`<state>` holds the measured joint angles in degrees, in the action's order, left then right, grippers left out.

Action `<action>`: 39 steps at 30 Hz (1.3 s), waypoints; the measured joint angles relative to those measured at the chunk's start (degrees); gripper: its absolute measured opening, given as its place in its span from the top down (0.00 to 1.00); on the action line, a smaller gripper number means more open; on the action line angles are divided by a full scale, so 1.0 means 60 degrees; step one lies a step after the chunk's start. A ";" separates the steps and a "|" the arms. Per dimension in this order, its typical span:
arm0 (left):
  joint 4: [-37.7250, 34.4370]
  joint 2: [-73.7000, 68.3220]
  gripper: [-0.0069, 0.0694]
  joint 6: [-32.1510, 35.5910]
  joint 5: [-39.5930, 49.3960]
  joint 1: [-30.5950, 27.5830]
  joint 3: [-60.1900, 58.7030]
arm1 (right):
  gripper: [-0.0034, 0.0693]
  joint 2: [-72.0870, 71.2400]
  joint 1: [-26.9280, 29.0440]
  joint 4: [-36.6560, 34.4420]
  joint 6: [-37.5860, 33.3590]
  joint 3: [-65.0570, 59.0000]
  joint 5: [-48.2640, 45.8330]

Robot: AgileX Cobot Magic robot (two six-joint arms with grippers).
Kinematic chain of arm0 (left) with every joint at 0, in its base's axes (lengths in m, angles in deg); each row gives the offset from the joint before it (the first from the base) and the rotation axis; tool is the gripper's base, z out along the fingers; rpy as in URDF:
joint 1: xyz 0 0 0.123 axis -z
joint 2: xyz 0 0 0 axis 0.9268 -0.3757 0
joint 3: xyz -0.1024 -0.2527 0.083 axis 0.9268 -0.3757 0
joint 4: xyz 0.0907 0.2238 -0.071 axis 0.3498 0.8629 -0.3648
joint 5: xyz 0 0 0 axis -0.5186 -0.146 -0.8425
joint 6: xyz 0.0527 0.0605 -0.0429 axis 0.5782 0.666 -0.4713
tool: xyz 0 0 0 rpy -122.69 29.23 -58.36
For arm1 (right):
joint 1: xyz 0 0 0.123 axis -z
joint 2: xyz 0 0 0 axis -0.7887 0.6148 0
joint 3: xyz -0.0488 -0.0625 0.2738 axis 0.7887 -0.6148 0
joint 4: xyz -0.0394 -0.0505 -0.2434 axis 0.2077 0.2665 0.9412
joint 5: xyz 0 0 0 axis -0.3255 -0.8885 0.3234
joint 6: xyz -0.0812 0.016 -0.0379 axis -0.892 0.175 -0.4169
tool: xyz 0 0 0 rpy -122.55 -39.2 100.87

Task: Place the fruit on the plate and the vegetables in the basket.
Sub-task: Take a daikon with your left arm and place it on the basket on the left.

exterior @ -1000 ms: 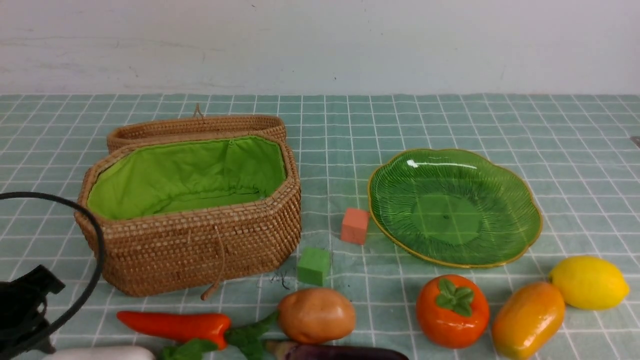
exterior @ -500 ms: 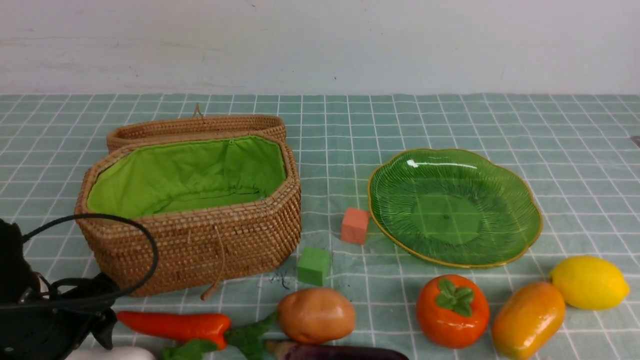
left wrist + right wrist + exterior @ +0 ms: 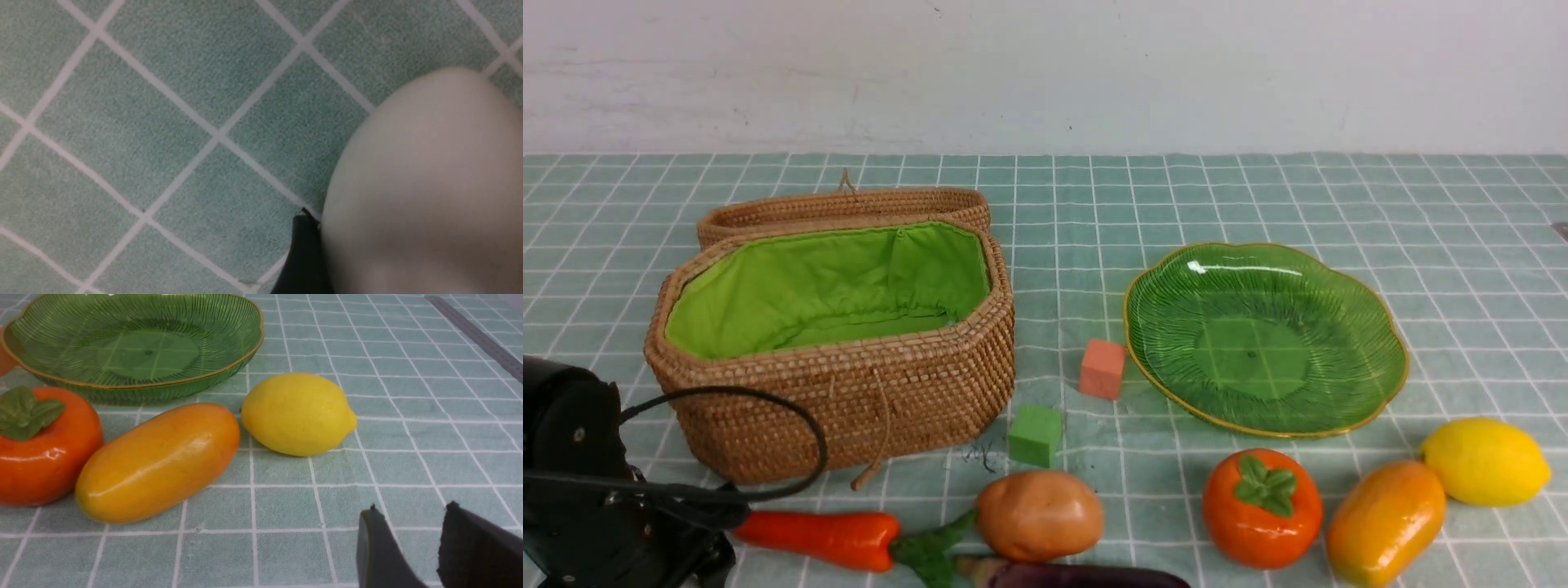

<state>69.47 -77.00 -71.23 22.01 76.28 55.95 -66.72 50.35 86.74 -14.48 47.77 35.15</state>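
Note:
My left arm (image 3: 588, 490) is low at the front left and hides the white radish in the front view. In the left wrist view the radish (image 3: 425, 183) fills the space by one dark finger (image 3: 304, 253); the jaws stand wide astride it. The carrot (image 3: 817, 537), potato (image 3: 1039, 514) and eggplant (image 3: 1086, 576) lie in front of the open basket (image 3: 849, 392). The persimmon (image 3: 1262, 510), mango (image 3: 1384, 523) and lemon (image 3: 1485, 461) lie in front of the green plate (image 3: 1266, 335). My right gripper (image 3: 412, 508) is open and empty, near the lemon (image 3: 296, 414) and mango (image 3: 159, 461).
A green cube (image 3: 1035, 435) and a salmon cube (image 3: 1103, 369) sit between basket and plate. The basket lid (image 3: 841, 206) lies open behind it. A black cable (image 3: 792, 425) loops in front of the basket. A grey strip (image 3: 478, 335) lies on the cloth far right.
My left arm has come in from the left edge and moved right and down over the white radish, which it now covers. The radish has moved too; nothing else has moved.

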 joint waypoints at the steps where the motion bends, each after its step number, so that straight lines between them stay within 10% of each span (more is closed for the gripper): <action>1: -0.0065 0.0055 0.21 0.0279 0.0140 0.0000 0.0000 | 0.62 0.0000 0.0000 0.0000 0.0000 0.0000 0.0000; 7: -0.1231 0.1179 0.21 0.2939 0.2545 0.0000 0.1250 | 0.62 0.0000 0.0000 0.0000 0.0000 0.0000 0.0000; 17: -0.1557 0.2252 0.21 0.3585 0.3117 0.0000 0.5627 | 0.62 0.0000 0.0000 0.0000 0.0000 0.0000 0.0000; 29: -0.1699 -0.0480 0.21 -0.1478 0.0406 0.0000 0.7333 | 0.62 0.0000 0.0000 0.0000 0.0000 0.0000 0.0000; 39: -0.1710 -0.1396 0.14 -0.1361 -0.0178 0.0000 0.7323 | 0.62 0.0000 0.0000 0.0000 0.0000 0.0000 0.0000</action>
<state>59.21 -85.38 -79.40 20.94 76.28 99.89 -66.72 50.35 86.74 -14.48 47.77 35.15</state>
